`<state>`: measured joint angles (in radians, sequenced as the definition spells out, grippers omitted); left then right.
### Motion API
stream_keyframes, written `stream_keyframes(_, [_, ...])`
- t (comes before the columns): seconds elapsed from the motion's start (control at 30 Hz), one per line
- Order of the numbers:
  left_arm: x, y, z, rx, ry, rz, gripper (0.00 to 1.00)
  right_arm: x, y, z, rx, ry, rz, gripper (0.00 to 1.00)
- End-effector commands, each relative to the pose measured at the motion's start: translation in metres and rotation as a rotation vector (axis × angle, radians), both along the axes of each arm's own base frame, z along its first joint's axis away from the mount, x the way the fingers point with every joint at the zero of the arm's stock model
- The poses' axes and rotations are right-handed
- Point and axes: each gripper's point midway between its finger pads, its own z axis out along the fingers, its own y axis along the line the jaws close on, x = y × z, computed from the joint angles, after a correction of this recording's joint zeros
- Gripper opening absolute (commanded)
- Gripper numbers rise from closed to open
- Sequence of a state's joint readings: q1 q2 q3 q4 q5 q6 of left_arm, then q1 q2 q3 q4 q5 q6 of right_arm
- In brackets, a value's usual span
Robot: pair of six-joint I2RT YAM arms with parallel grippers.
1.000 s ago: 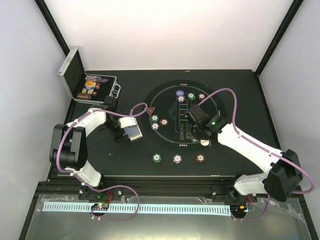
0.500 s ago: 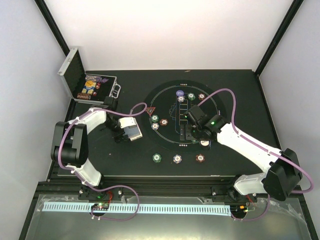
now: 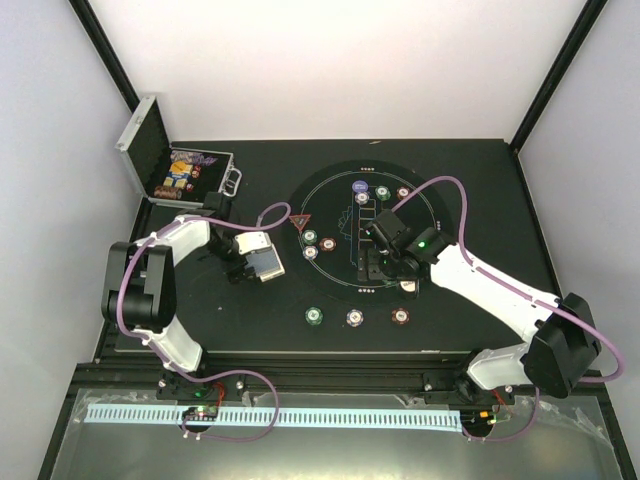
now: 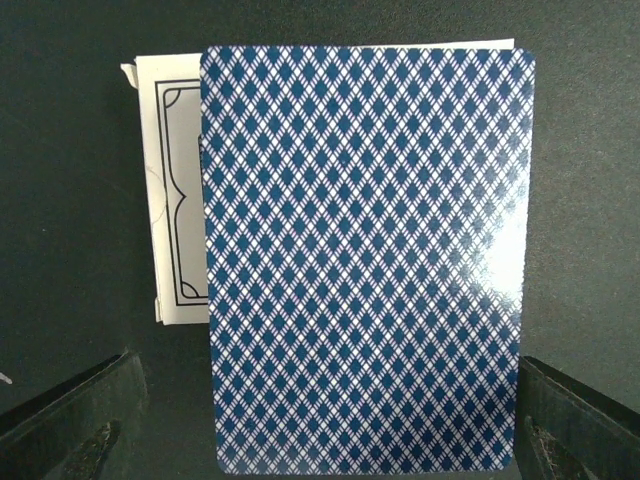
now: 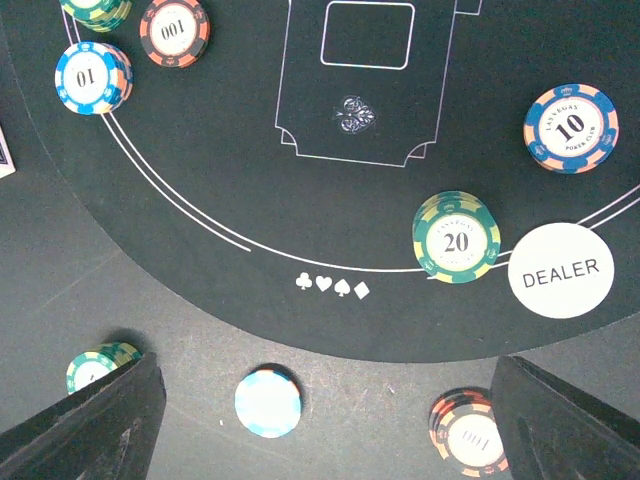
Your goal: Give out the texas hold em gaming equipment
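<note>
In the left wrist view a blue-backed playing card (image 4: pixel 365 260) lies over a white card box (image 4: pixel 175 200), filling the space between my left gripper's (image 4: pixel 328 368) fingers. The fingers stand wide apart, and a gap shows at the left one. In the top view this gripper (image 3: pixel 262 260) is left of the round mat. My right gripper (image 3: pixel 380 264) is open and empty above the mat. Its view shows a green 20 chip (image 5: pixel 456 237), a blue 10 chip (image 5: pixel 570 128), a pale blue-white chip (image 5: pixel 268 402) and a red 100 chip (image 5: pixel 468 432).
The open silver case (image 3: pixel 150 150) with more chips stands at the back left. A white DEALER button (image 5: pixel 560 270) lies on the mat's edge. Three chip piles (image 3: pixel 355 318) sit in a row near the front, and others lie at the mat's far side (image 3: pixel 382 192) and left side (image 3: pixel 310 240).
My left gripper has drifted slightly left and back, but the cards at its tip have stayed in place. My right gripper has shifted slightly left. The chips have not moved.
</note>
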<state>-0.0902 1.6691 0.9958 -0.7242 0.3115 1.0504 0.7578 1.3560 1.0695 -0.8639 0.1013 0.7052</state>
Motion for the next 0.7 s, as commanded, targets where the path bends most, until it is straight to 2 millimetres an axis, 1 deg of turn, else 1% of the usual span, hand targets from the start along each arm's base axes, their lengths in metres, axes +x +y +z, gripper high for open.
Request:
stream_keyframes(0.0, [0.003, -0.003, -0.003, -0.025, -0.012, -0.029, 0.99, 0.001, 0.006, 0.006, 0.01, -0.003, 0.008, 0.91])
stream_keyframes(0.2, [0.002, -0.001, -0.011, -0.011, 0.005, -0.033, 0.99, 0.001, 0.008, 0.005, 0.014, 0.0, 0.007, 0.9])
stream_keyframes(0.57, [0.003, -0.002, -0.014, -0.015, 0.018, -0.038, 0.99, -0.001, 0.01, -0.001, 0.012, 0.008, 0.008, 0.89])
stream_keyframes(0.67, [0.001, -0.003, -0.018, -0.014, 0.039, -0.039, 0.99, -0.001, 0.01, -0.002, 0.013, 0.01, 0.007, 0.89])
